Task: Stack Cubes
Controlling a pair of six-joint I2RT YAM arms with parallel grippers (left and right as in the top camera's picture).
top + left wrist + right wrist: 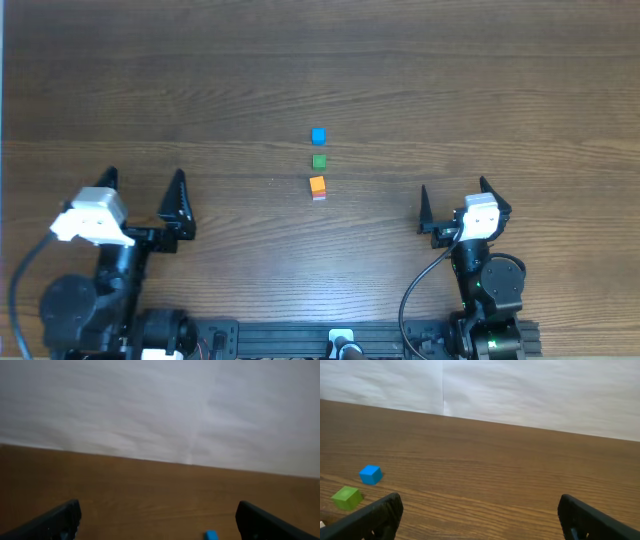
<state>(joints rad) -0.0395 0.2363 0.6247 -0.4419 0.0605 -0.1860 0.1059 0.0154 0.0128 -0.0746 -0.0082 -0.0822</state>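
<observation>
Three small cubes stand in a short line at the table's middle: a blue cube [318, 136] farthest from the arms, a green cube [319, 161] below it, and an orange cube [317, 185] resting on top of a pale pink one. My left gripper [143, 192] is open at the lower left, well apart from the cubes; the blue cube [211, 534] peeks in at its view's edge. My right gripper [455, 203] is open at the lower right, with the blue cube [370, 474] and green cube [346, 497] off to its side.
The wooden table [480, 90] stretches bare around the cubes. A white wall [520, 390] rises behind the table's far edge.
</observation>
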